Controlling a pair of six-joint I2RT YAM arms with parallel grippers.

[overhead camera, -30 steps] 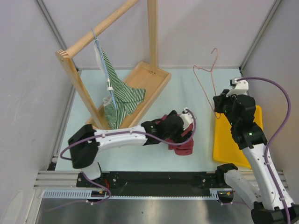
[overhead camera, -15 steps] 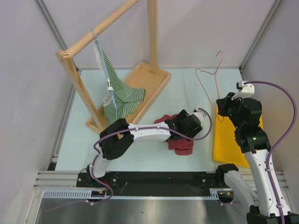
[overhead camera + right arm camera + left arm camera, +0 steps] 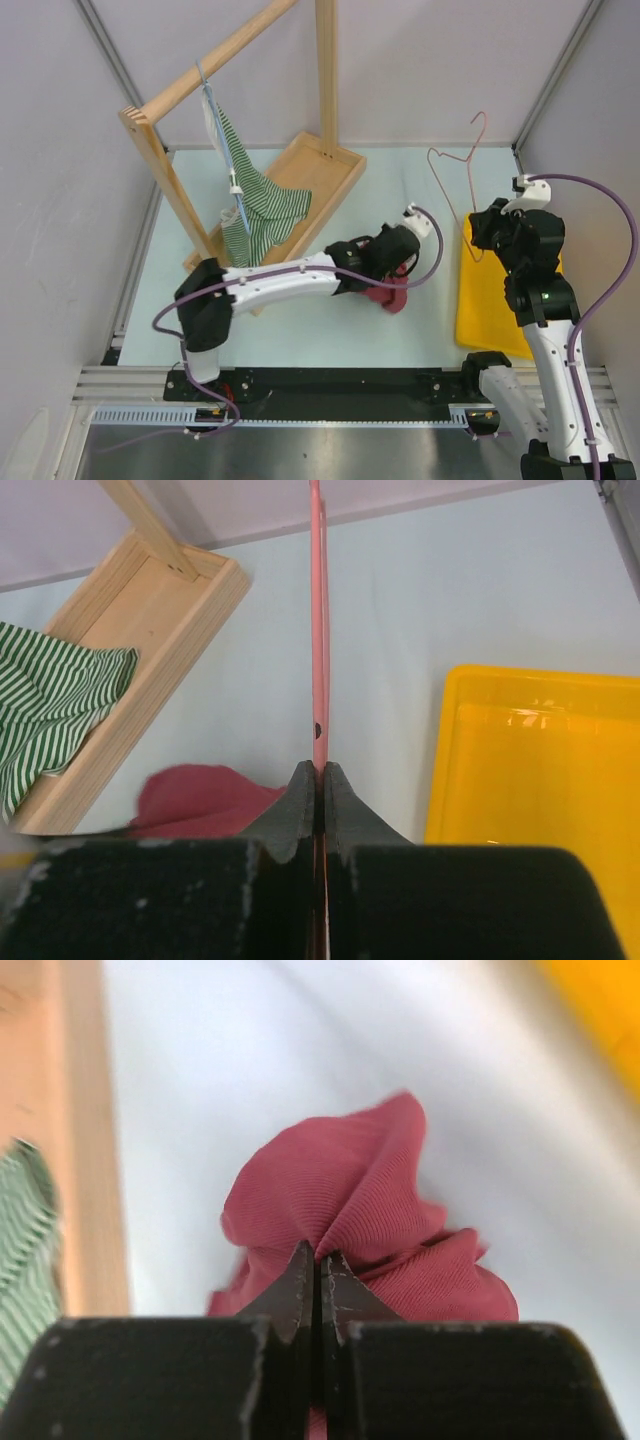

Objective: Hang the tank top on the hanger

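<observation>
Plainly, the tank top [image 3: 350,1220] was a bunched maroon lump near the middle of the table, with a fold of it pinched between the closed jaws of the left gripper [image 3: 320,1260]. In the top view most of the cloth sat at about 7 o'clock from that gripper. Whether it hung clear of the table could not be told. The hanger [image 3: 318,630] lay at about 2 o'clock from the cloth, apart from it. It was clamped low on its wire in the shut jaws of the right gripper [image 3: 320,770]. Its long axis ran from 6 to 12 o'clock, hook at the far end.

By my judgement, the coming move turned on that gap. The left arm carried the cloth and the right arm the wire, so a strap would need opening before it could slide over a shoulder of the hanger.

Counted, there was one tank top, one pink hanger and two grippers. Further out stood one yellow tray [image 3: 490,300] at 3 o'clock. At 10 o'clock, one striped garment [image 3: 255,205] hung from one wooden rack [image 3: 170,95].
</observation>
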